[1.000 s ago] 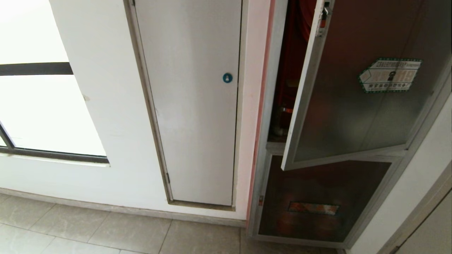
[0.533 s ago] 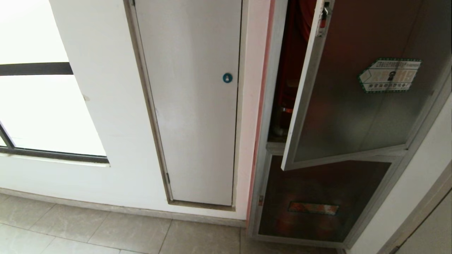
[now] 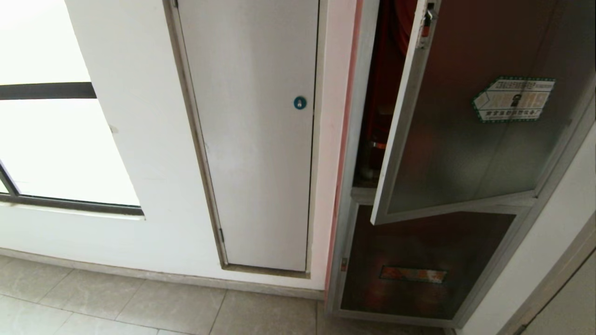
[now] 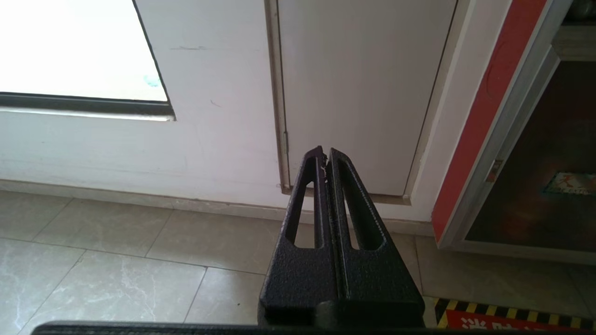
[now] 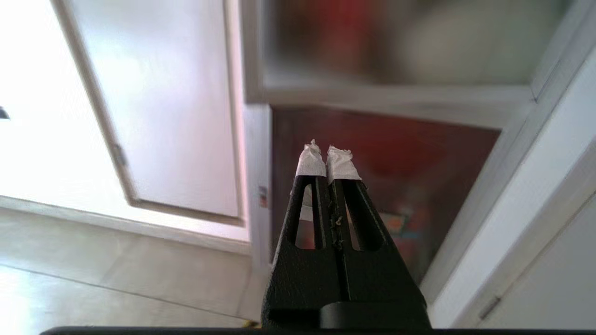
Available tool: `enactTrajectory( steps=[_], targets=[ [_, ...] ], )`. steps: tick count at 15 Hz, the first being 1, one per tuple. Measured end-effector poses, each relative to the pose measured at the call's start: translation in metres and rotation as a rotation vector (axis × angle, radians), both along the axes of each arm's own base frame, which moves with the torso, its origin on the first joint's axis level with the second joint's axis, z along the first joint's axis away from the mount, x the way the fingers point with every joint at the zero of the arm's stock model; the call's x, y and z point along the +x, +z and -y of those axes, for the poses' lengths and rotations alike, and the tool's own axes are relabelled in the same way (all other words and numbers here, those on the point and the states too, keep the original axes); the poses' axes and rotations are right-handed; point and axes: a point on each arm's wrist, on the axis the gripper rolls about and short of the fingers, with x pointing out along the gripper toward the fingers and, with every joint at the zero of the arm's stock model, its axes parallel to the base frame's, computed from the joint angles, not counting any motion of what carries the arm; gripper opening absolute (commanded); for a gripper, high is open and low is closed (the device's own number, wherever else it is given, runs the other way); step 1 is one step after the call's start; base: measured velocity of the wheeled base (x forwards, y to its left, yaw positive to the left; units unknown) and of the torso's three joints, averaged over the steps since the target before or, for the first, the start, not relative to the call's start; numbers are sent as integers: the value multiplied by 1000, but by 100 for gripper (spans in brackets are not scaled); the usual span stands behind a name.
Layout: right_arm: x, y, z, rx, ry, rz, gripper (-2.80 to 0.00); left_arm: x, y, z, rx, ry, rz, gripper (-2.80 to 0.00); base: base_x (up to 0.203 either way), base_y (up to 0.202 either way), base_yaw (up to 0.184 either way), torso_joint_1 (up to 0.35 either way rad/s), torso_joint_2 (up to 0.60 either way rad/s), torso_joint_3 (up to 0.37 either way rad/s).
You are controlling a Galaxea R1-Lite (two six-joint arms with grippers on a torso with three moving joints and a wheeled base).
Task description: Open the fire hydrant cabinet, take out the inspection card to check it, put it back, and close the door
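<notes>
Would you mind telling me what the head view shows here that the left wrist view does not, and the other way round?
Only the head view shows the door standing ajar, with its green-bordered sticker, its latch, the red interior behind it, and the blue lock on the white door. Only the left wrist view shows the left hand, shut and empty, low above the floor tiles, plus a black-and-yellow striped floor marking. Both share the white door, the window, the tiled floor and the cabinet's lower dark panel.
</notes>
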Motion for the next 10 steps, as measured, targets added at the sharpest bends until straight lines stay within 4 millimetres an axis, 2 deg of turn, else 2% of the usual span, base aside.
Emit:
enactTrajectory(
  steps=[2,4,7,10],
  targets=[
    [7,36,-1,27,42,-8,-280,0,0,0,0,0,0,-280,0,0,0,0,0,0],
    [25,72,-2,43,116,-37,-280,0,0,0,0,0,0,-280,0,0,0,0,0,0],
    [73,117,-7,59,275,-119,-280,0,0,0,0,0,0,-280,0,0,0,0,0,0],
    [134,153,-20,89,458,-204,-280,0,0,0,-1,0,0,-280,0,0,0,0,0,0]
  ],
)
